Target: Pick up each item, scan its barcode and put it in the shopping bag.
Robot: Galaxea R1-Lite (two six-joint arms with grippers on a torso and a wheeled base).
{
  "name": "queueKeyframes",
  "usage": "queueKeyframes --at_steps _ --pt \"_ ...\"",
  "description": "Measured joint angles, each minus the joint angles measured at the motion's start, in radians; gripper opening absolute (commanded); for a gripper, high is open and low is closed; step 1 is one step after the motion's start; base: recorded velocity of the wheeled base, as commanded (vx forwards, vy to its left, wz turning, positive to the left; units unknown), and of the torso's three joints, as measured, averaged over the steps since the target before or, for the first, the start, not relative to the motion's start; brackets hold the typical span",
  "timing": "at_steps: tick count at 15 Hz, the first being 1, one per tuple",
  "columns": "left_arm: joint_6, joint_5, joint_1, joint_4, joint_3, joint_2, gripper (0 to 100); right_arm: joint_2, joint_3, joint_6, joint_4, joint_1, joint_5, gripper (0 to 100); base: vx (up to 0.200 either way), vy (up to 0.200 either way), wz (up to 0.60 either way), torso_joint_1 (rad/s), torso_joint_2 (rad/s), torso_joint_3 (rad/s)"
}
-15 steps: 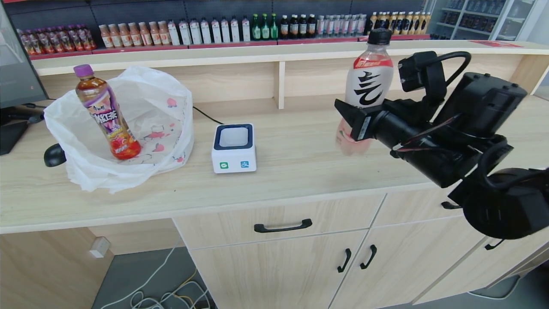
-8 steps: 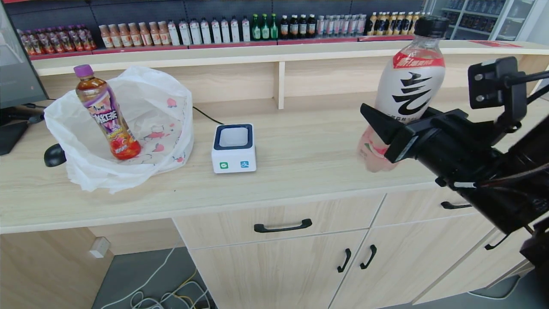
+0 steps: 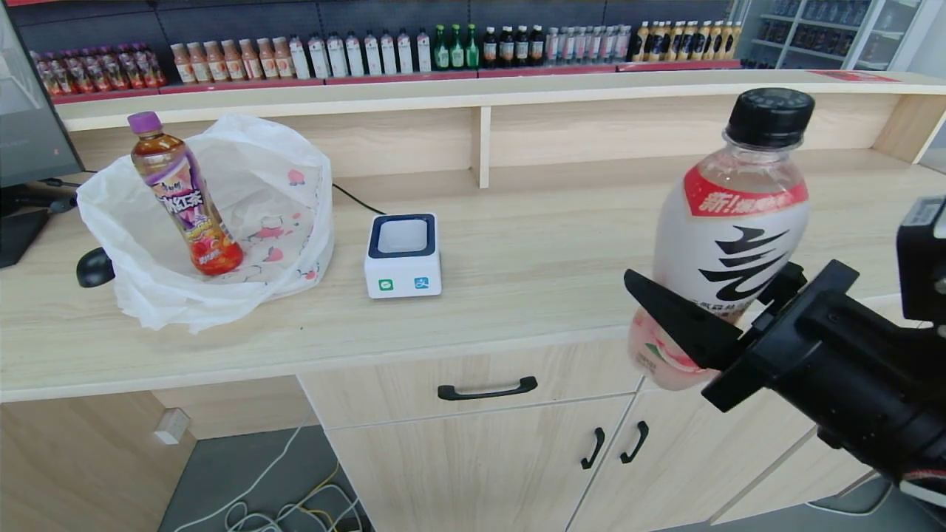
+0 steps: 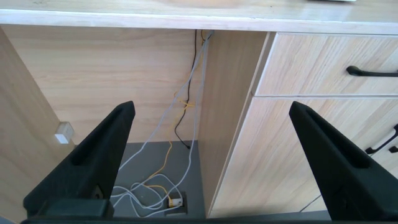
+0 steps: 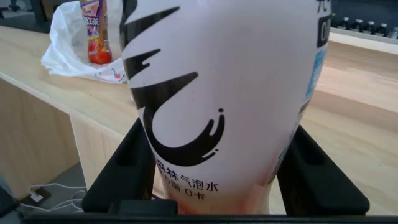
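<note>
Black and spread wide, the left pincer (image 4: 211,162) is held above desk height in front of the desk. At near right, the right pincer (image 3: 713,318) pinches a white, black-capped bottle (image 3: 728,229) upright, off the desk. Farther left sits the white scanner (image 3: 403,255). At far left, the shopping bag (image 3: 284,185) holds a tilted tea bottle (image 3: 185,196).

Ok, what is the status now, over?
Right gripper: jaws shut on white bottle, held upright. Left gripper open, empty. Scanner unobstructed; tea bottle in bag.
</note>
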Motion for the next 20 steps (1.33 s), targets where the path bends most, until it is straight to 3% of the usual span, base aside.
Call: queueKeyframes --at_steps 4,11,16,20 --pt "0.000 0.000 0.000 0.000 0.000 0.000 100 -0.070 0.115 -0.016 -0.001 0.020 0.000 0 0.000 0.000 0.00 0.000 0.00 0.000" --pt "0.000 0.000 0.000 0.000 0.000 0.000 100 -0.088 0.144 -0.277 0.001 0.034 0.004 0 0.000 0.000 0.00 0.000 0.00 0.000" --pt "0.000 0.000 0.000 0.000 0.000 0.000 100 -0.009 0.060 -0.533 0.001 0.228 -0.007 0 0.000 0.000 0.00 0.000 0.00 0.000" --pt "0.000 0.000 0.000 0.000 0.000 0.000 100 0.032 0.017 -0.715 -0.001 0.291 0.065 0 0.000 0.000 0.00 0.000 0.00 0.000"
